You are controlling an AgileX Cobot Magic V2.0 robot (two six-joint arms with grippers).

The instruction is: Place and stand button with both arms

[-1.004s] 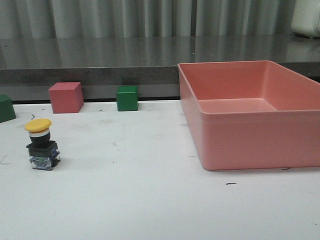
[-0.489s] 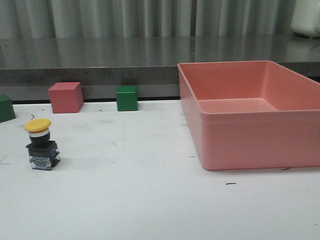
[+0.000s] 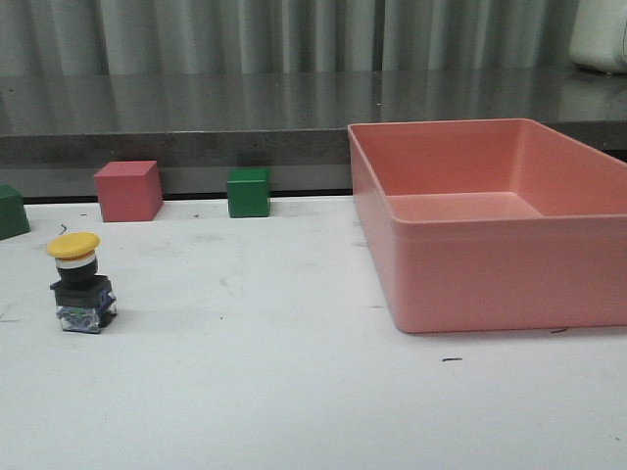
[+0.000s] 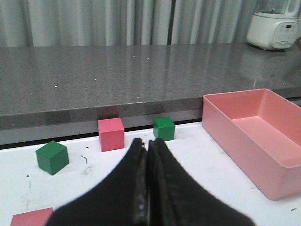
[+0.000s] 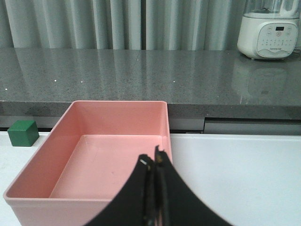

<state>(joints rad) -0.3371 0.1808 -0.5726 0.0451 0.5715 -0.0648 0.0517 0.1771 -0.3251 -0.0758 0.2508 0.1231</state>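
Observation:
The button stands upright on the white table at the left in the front view, yellow cap on top and clear base block down. Nothing touches it. Neither arm shows in the front view. In the left wrist view my left gripper is shut with nothing between its fingers, above the table and facing the cubes. In the right wrist view my right gripper is shut and empty, hanging over the near right part of the pink bin. The button is out of both wrist views.
The large pink bin fills the table's right side. Along the back edge stand a pink cube, a green cube and another green cube. A grey counter runs behind. A white appliance stands on it.

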